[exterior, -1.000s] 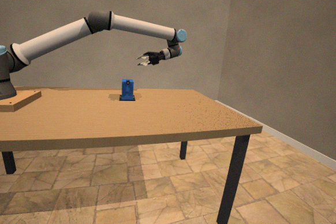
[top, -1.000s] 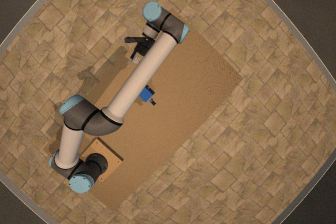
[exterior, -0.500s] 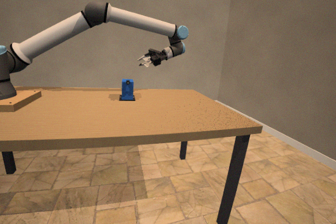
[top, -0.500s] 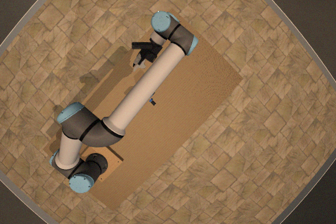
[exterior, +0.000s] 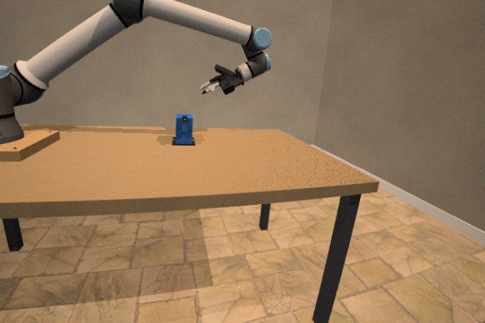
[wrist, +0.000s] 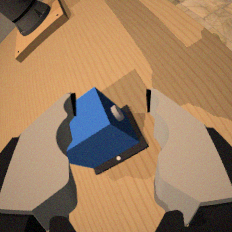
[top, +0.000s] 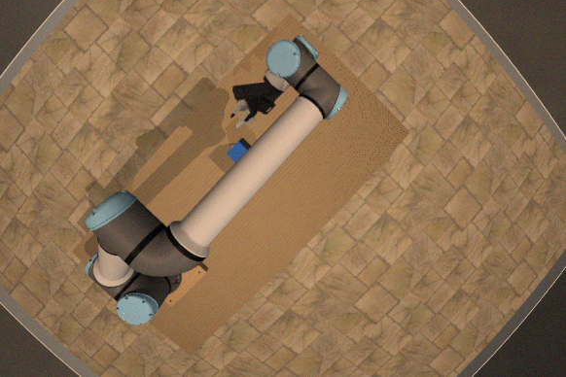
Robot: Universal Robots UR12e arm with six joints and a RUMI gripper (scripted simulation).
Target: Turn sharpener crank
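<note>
The blue sharpener (exterior: pixel 183 128) is being overhung by the gripper (exterior: pixel 207 87) (jaws partly closed, holding nothing), well above the counter (exterior: pixel 250 168).

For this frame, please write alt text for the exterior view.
A robot arm holds its gripper, partly closed and holding nothing, in the air above and right of a small blue sharpener. The sharpener stands upright on a wooden table in a tiled room.
</note>
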